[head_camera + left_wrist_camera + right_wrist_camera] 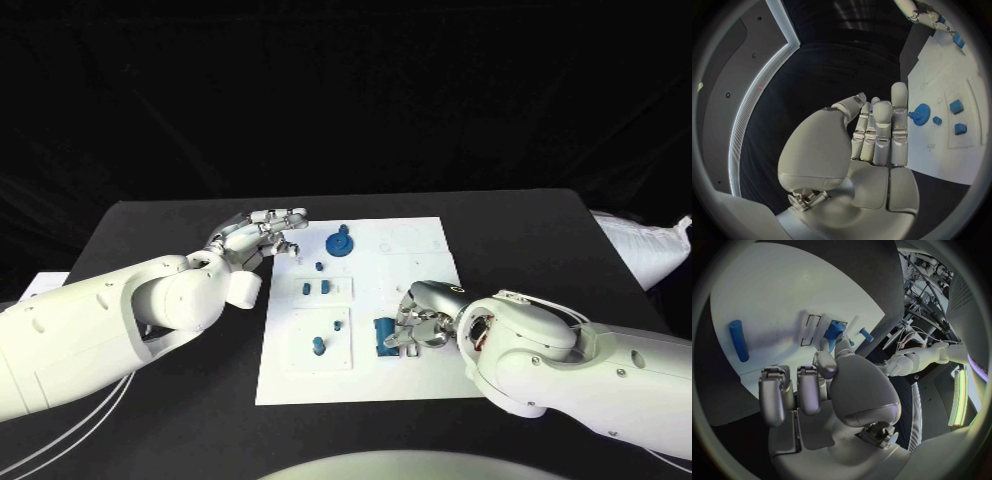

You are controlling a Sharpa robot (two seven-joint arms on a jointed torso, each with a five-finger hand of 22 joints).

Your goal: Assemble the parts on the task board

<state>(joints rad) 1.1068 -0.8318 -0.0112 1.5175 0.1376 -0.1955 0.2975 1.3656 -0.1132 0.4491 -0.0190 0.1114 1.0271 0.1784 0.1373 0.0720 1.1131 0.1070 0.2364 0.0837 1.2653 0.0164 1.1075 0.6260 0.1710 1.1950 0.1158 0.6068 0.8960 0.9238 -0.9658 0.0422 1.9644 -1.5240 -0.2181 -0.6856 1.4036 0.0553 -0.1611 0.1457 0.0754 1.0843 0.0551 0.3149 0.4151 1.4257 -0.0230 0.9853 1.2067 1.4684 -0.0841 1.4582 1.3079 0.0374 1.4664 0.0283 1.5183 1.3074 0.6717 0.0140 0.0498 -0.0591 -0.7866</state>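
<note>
Two hands over the table in the head view: left hand [264, 235] sits left of centre at the upper left corner of the task board [418, 380], fingers extended and close together, nothing in them, just off the board's left edge. Right hand [418, 322] is lower right of centre, over the board's right side, fingers curled down at a blue block [385, 331]; looks like contact, but can't tell from here if it's actually gripped. Board is mid-frame on the black table [144, 225]. On it: blue gear [339, 244] near the top, small blue peg [319, 266] just below it, two small blue parts [316, 288] side by side on a raised tile at the middle left, two more blue pegs [326, 336] on the lower tile. Left wrist view: left hand [873, 135] fills the centre, fingers straight and held together, thumb alongside, holding nothing. Task board [942, 145] runs down the right side of the frame with the blue gear [921, 112] just right of the fingertips, not touching; small blue parts [957, 106] further right. Right hand [928, 17] shows at the upper right. Right wrist view: right hand [811, 385] in the centre, fingers bent forward over the task board [773, 295], narrow spread; fingertips are at a blue part [834, 331] just above centre, grip not confirmable. Blue cylinder [739, 340] lies loose at the left, apart from the hand. Small blue peg [866, 334] right of centre.
</note>
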